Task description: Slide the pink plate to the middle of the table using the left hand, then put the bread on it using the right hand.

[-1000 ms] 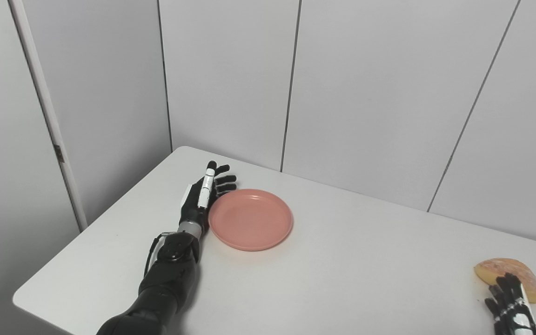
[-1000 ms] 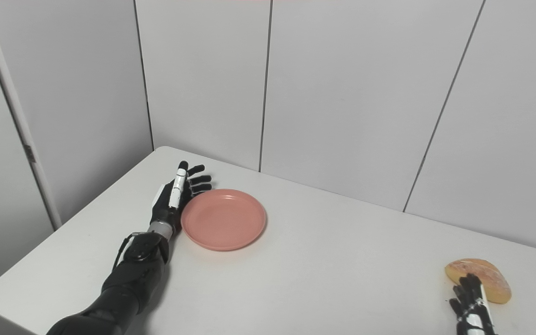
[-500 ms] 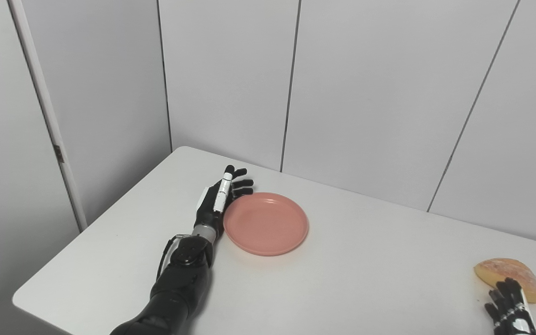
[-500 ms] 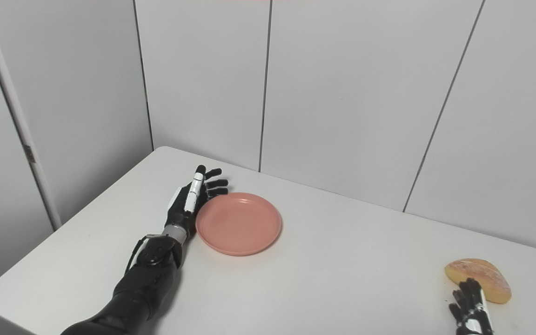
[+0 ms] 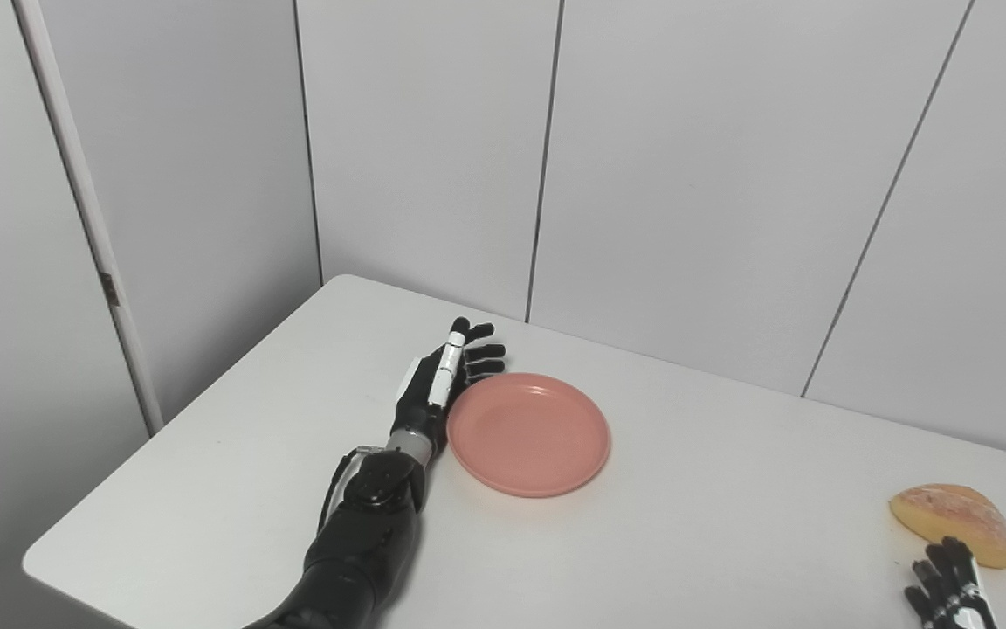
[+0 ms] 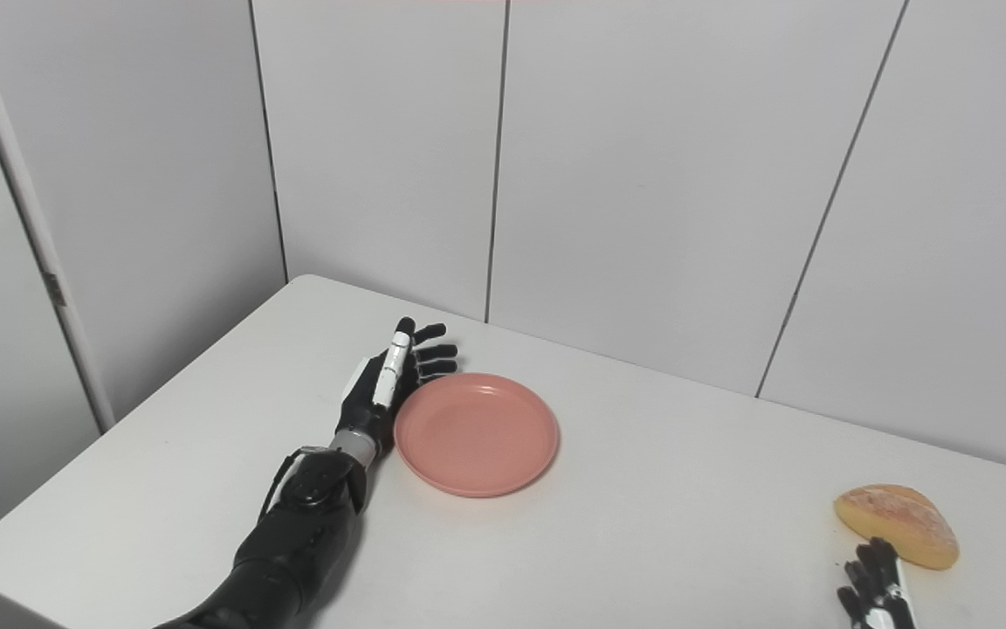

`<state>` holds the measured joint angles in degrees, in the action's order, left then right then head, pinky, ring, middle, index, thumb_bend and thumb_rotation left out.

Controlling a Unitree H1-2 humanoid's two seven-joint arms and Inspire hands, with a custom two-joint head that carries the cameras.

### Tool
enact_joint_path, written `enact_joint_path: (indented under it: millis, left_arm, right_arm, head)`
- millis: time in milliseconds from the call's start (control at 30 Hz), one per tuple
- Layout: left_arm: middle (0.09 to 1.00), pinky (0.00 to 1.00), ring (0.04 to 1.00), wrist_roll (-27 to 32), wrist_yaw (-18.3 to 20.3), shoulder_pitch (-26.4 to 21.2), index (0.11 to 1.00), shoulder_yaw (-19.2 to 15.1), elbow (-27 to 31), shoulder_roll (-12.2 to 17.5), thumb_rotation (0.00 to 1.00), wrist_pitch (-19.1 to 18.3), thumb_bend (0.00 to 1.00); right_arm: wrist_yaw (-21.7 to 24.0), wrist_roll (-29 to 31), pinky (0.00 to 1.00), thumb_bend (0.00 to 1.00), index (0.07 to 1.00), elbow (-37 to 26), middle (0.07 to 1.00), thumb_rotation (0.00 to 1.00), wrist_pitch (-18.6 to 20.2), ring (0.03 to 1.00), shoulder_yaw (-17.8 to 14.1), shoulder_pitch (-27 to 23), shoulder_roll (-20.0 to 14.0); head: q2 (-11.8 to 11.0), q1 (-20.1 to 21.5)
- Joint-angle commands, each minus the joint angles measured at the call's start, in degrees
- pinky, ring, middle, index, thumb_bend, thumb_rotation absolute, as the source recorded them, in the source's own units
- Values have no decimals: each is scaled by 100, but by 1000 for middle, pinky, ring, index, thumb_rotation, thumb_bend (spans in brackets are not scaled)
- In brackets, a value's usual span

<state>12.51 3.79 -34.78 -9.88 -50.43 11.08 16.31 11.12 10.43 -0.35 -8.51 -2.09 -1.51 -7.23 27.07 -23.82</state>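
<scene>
A round pink plate point(image 5: 527, 433) lies flat on the white table point(image 5: 704, 515), left of the middle. My left hand point(image 5: 444, 377) stands on edge with its fingers straight and apart, its palm against the plate's left rim, holding nothing. A half-round piece of bread point(image 5: 954, 521) lies on the table's right, toward the far edge. My right hand point(image 5: 948, 594) shows its fingers and part of the hand at the bottom right, just in front of the bread and apart from it; its fingers look spread.
Grey wall panels point(image 5: 686, 175) stand close behind the table's far edge. The table's left corner point(image 5: 40, 559) is near my left forearm. Bare tabletop lies between the plate and the bread.
My left hand has pushed the plate to the right and a little nearer, staying against its left rim. My right hand has drawn back down from the bread toward the picture's edge.
</scene>
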Motion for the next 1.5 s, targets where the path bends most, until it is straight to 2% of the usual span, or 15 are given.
enact_joint_path:
  millis: [0,200,367,567,733,933,1167,1300,1467]
  left_arm:
    - [740,732,735,20,126,-60,779,38,112,-68,1000,-115,719]
    - [741,731,734,14,176,-27,778,32,247,-148,994,-202,717]
    - [751,740,748,4,228,-14,783,61,341,-209,991,-327,689]
    - [761,741,754,-2,300,46,801,132,560,-273,989,-525,702]
    - [768,753,759,-161,306,129,806,306,713,-259,1000,-541,711]
    - [774,762,768,-222,319,179,806,369,882,-269,994,-636,729]
    - [777,767,771,-214,347,245,804,408,1156,-312,1000,-847,731]
    - [775,756,760,-187,389,235,808,422,1220,-345,1000,-947,724]
    - [776,751,756,-191,443,271,813,466,1363,-364,1000,-1080,730]
  right_arm:
    - [-49,23,1000,536,1000,-41,1000,922,144,1000,15,72,48]
    - [-100,-7,1000,533,1000,-150,1000,914,254,1000,11,96,52]
    - [-103,-6,1000,509,1000,-136,1000,913,198,1000,1,82,52]
    - [-123,-68,1000,493,1000,-107,1000,908,122,1000,13,63,64]
    - [-116,-74,1000,510,1000,-16,1000,883,20,1000,10,28,83]
    - [-123,-125,1000,549,1000,28,999,868,-41,997,8,-12,119]
    - [-196,-204,1000,618,1000,12,989,829,38,985,37,-48,214]
    - [-272,-342,1000,561,1000,-148,990,853,166,982,77,-42,224]
    - [-361,-424,998,558,990,-212,975,856,188,972,121,-84,324]
  head:
    - [11,34]
    - [65,82]
    - [141,200]
    - [219,351]
    - [291,476]
    - [535,870]
    - [686,1229]
    - [844,1503]
    - [992,1936]
